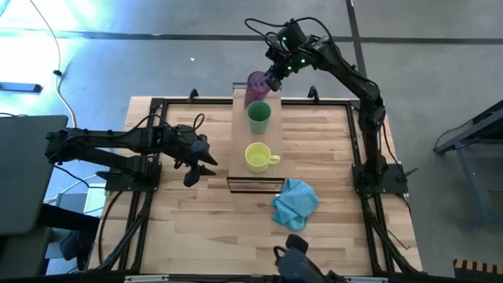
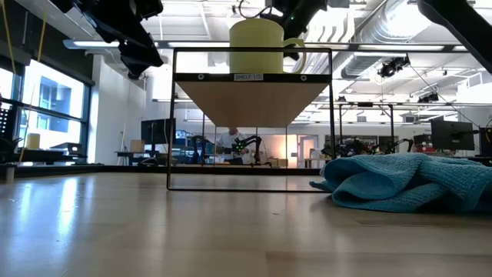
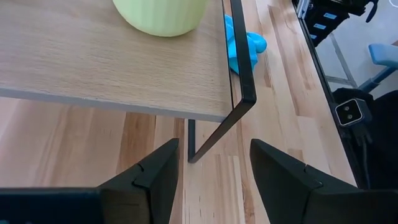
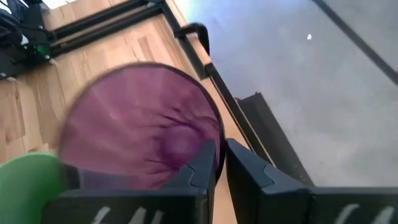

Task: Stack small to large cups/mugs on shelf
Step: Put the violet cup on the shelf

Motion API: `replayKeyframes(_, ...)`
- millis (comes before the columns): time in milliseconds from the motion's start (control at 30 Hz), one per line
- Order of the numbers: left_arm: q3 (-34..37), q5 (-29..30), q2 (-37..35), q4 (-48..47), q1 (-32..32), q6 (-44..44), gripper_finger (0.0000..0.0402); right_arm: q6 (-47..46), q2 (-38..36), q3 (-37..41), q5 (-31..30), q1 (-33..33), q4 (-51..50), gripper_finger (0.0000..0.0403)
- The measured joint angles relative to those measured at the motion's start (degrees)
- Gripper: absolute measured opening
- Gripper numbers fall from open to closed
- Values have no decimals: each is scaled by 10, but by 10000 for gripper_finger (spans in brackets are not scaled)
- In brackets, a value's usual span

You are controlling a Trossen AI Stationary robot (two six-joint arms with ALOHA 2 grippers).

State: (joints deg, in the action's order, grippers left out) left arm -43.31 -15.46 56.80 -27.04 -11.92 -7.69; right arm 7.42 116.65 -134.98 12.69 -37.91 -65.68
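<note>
Right gripper [image 4: 219,163] pinches the purple tumbler [image 1: 256,85] rim at the shelf [image 1: 238,134] far end; left gripper [image 3: 213,171] waits, spread, unloaded.

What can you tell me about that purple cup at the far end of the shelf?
The purple tumbler is translucent, plastic-looking, handleless, and appears empty. It is held tilted, mouth leaning right, at the far end of the shelf, just beyond the green cup. The right gripper pinches its rim, one finger inside the cup and one outside.
</note>
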Motion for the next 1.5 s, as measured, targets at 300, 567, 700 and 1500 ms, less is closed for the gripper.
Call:
replayKeyframes(300, 0, 0, 0, -2, 32, -1, 184, 12, 21, 0, 8, 0, 5, 26)
replayKeyframes(567, 0, 20, 0, 5, 33, 9, 184, 16, 3, 0, 23, -4, -5, 26)
replayKeyframes(700, 0, 28, 0, 12, 33, 9, 184, 16, 3, 0, 43, -8, -17, 26)
replayKeyframes(1500, 0, 65, 0, 24, 33, -28, 184, 37, 4, 54, 232, -101, -98, 149)
